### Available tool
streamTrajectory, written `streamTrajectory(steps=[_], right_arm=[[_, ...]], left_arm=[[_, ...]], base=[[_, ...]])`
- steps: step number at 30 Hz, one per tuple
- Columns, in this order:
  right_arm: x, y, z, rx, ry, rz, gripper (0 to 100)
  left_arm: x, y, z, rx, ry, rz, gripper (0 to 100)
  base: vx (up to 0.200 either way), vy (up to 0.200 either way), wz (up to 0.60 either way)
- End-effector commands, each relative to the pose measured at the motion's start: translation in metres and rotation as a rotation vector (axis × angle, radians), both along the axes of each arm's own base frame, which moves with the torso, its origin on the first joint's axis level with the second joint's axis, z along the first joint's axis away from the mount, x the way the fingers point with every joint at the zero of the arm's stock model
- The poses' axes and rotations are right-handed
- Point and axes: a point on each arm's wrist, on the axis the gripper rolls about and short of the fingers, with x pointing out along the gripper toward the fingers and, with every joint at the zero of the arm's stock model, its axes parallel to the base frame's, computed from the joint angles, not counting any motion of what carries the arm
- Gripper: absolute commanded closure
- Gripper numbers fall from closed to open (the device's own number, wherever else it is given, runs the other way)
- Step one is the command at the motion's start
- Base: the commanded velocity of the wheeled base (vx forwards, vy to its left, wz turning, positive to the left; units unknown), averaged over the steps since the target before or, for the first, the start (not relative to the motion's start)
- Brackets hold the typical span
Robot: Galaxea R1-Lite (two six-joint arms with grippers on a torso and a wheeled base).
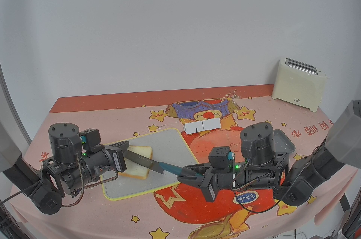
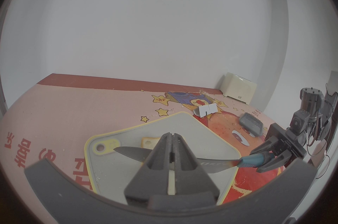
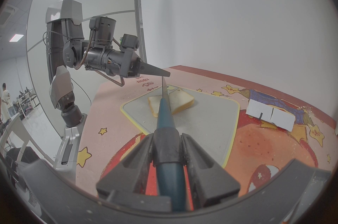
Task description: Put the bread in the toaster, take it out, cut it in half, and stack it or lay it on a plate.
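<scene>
The cutting is at hand but not done. The bread (image 1: 136,172) lies flat at about 8 o'clock on the cutting board (image 1: 169,142), and it looks like one whole slice, with no split that I can make out. The knife (image 1: 144,161) lies across its top, tip towards 10 o'clock, and crust shows on both sides of the blade. The right gripper (image 1: 181,175) has its fingers clamped on the teal handle, just off the board's edge at 4 o'clock.

The left gripper (image 1: 124,145) has its fingers pressed together on nothing. It hangs at the slice's 11 o'clock corner, over the blade, and I cannot tell whether it touches the bread.

The toaster (image 1: 299,83) stands well apart at 2 o'clock from the board, with nothing rising from its slots. By my reading the toasting step is behind us (though the slice is pale, so the pictures do not prove it).

What is left is to push the blade through, then carry both halves to the grey plate (image 1: 284,141) at 3 o'clock, which holds no bread as far as I can see past the right wrist
</scene>
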Motion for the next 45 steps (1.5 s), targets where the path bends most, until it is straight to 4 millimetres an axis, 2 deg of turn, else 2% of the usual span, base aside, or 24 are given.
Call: streamTrajectory(steps=[1, 18, 22, 28, 45], right_arm=[[0.000, 0.001, -0.003, -0.007, 0.007, 0.004, 100], [-0.004, 0.004, 0.007, 0.032, 0.017, 0.009, 100], [-0.005, 0.006, 0.013, 0.066, 0.044, 0.001, 100], [-0.005, 0.007, 0.010, 0.063, 0.055, 0.001, 100], [-0.002, 0.007, 0.012, 0.067, 0.050, -0.004, 100]], left_arm=[[0.000, 0.000, 0.001, -0.003, -0.008, 0.002, 100], [0.001, 0.000, -0.001, -0.001, 0.000, 0.005, 100], [0.002, -0.001, 0.004, -0.011, -0.021, -0.001, 100], [0.003, -0.001, 0.008, -0.020, -0.035, -0.003, 100], [0.004, -0.002, -0.007, 0.005, 0.023, 0.000, 100]], base=[[0.000, 0.000, 0.00], [0.000, 0.000, 0.00], [0.000, 0.000, 0.00], [0.000, 0.000, 0.00], [0.000, 0.000, 0.00]])
